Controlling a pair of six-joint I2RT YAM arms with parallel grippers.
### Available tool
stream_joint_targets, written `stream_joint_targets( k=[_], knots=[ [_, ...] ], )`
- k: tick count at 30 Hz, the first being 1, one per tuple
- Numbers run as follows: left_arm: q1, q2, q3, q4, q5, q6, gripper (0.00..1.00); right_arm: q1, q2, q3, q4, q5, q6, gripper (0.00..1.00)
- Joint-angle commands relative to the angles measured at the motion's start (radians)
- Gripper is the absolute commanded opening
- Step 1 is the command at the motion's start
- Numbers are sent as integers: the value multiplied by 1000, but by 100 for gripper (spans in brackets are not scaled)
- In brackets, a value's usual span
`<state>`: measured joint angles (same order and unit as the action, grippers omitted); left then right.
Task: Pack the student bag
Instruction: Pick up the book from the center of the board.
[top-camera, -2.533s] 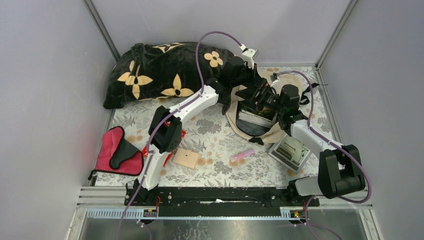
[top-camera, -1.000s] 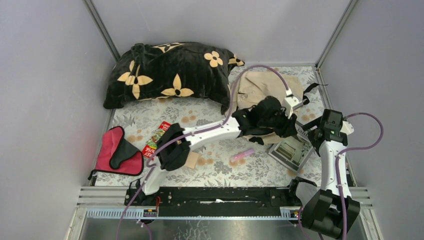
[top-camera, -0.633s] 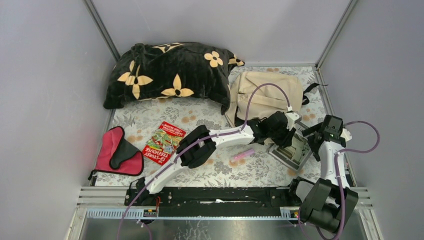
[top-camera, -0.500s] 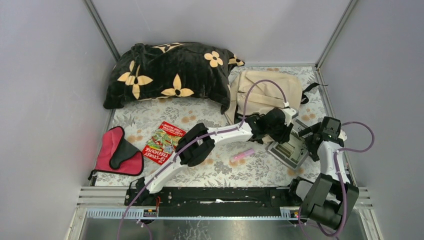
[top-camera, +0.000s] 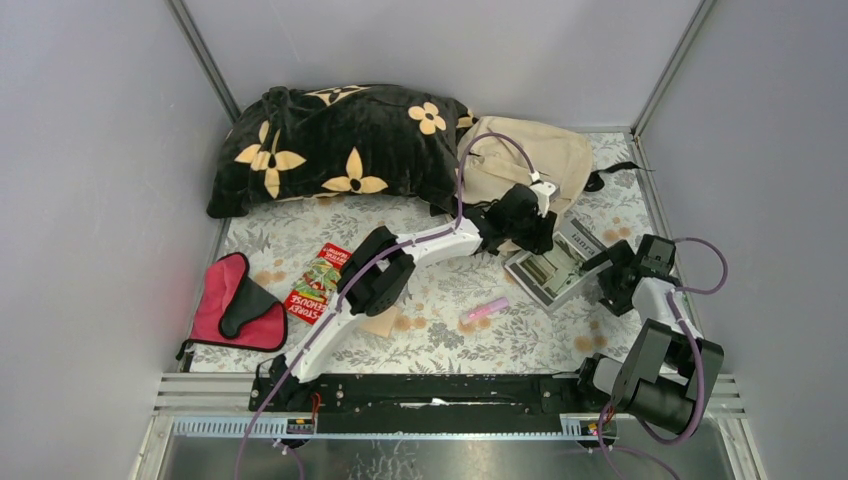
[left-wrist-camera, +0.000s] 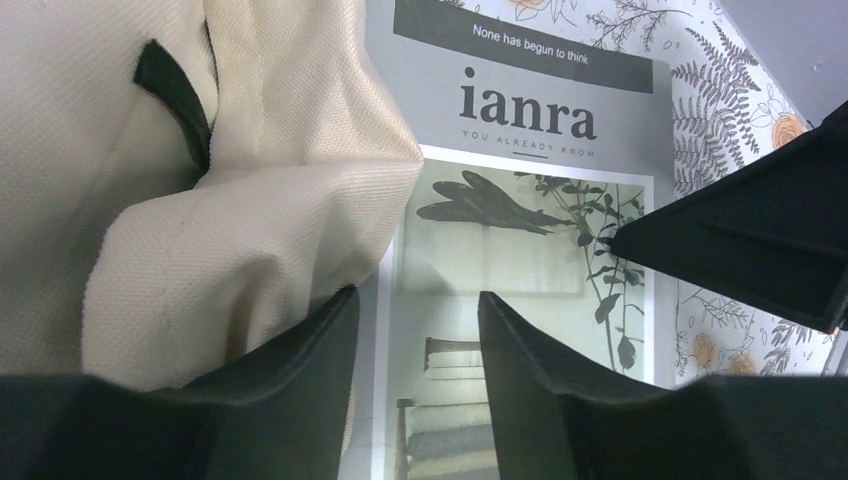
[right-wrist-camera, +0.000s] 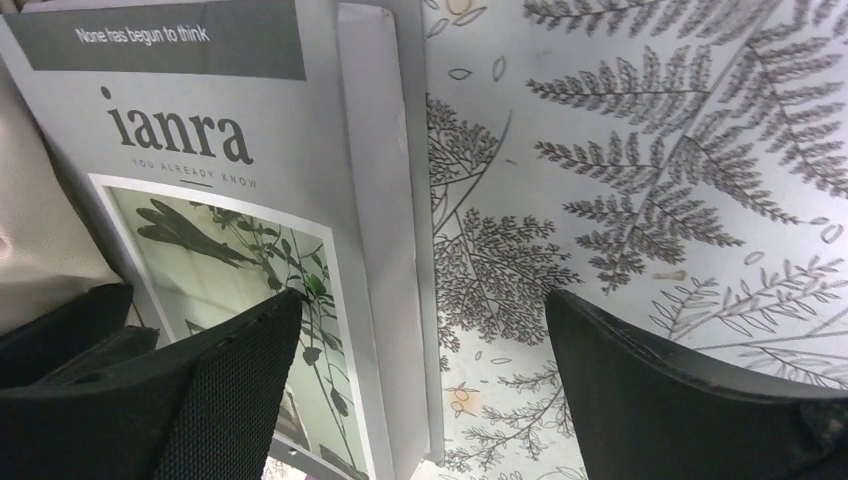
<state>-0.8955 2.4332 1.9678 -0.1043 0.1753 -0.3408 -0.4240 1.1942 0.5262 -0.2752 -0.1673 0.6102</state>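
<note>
Beige student bag (left-wrist-camera: 230, 210) lies beside the left gripper (left-wrist-camera: 417, 300), jaws parted; right gripper (right-wrist-camera: 425, 300) spread.

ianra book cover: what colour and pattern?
Grey book, dark top band, black title, pale plant photo. Best in left wrist view.

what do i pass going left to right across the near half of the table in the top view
red-and-black pouch → red book → pink pen → grey ianra book
</note>
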Motion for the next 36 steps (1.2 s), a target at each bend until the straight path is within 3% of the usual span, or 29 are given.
stream_joint_targets(
  k=[1, 6, 15, 17, 18, 19, 24, 30, 36],
  knots=[
    [28, -37, -19, -3, -25, 8, 57, -3, -19, -23, 83, -106, -32, 97],
    [27, -27, -26, -7, 22, -2, 57, -3, -7, -73, 235, -269, 27, 81],
    [26, -5, -42, -24, 80, -21, 57, -3, -5, -86, 301, -298, 73, 40],
    [26, -8, -46, -25, 86, -23, 57, -2, -34, -86, 283, -274, 75, 20],
    [27, -10, -46, -26, 87, -23, 57, -2, -52, -86, 266, -262, 74, 5],
    [26, -14, -44, -32, 87, -23, 57, -3, -68, -82, 233, -247, 74, 0],
    [27, -70, -10, -83, 94, 6, 59, -2, -154, -64, 158, -217, 79, 0],
    [26, -214, -31, -119, 112, 38, 74, -2, -218, 32, 33, -186, 81, 0],
    [27, -363, -80, -104, 143, 16, 81, -2, -282, 162, -99, -99, 71, 0]
  ],
)
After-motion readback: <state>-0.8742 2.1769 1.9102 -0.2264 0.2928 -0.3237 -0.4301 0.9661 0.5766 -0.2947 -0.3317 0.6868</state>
